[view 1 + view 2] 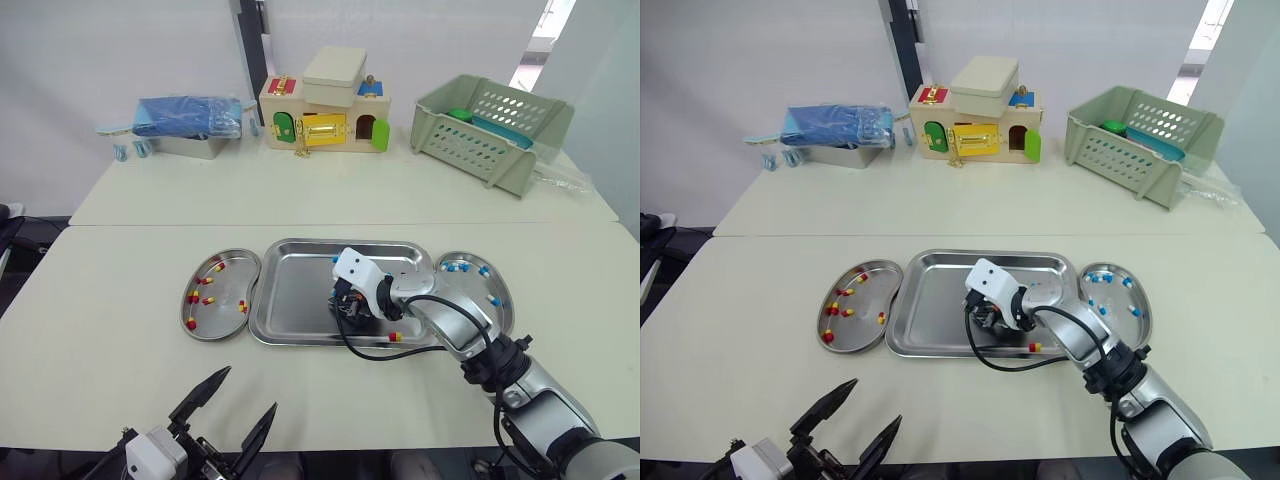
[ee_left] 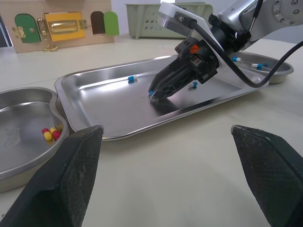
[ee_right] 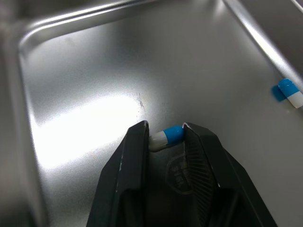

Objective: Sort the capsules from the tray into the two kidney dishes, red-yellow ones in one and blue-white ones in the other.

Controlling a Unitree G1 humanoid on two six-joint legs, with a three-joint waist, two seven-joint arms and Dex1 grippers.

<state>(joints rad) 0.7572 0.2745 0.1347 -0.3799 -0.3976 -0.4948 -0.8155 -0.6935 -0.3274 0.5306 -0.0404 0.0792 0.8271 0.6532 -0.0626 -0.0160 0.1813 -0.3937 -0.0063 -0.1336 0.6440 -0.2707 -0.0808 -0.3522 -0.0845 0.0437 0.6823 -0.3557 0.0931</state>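
Pinching blue-white capsule at its tips, right gripper may slip; squeeze gently, lift straight off tray; left gripper spread wide.

The tray is shiny metal, smooth like a mirror, with one thin scratch on it. The left kidney dish and the right kidney dish are the same shiny metal. The blue-white capsule looks smooth and glossy. The fingers of the right gripper are dull black plastic, and one has fine ridges on its inner side. The fingers of the left gripper are black with a rough, grainy skin. The table is cream, flat and matt. At the upper right, the basket is pale green plastic. At the top middle, the toy house is painted wood.
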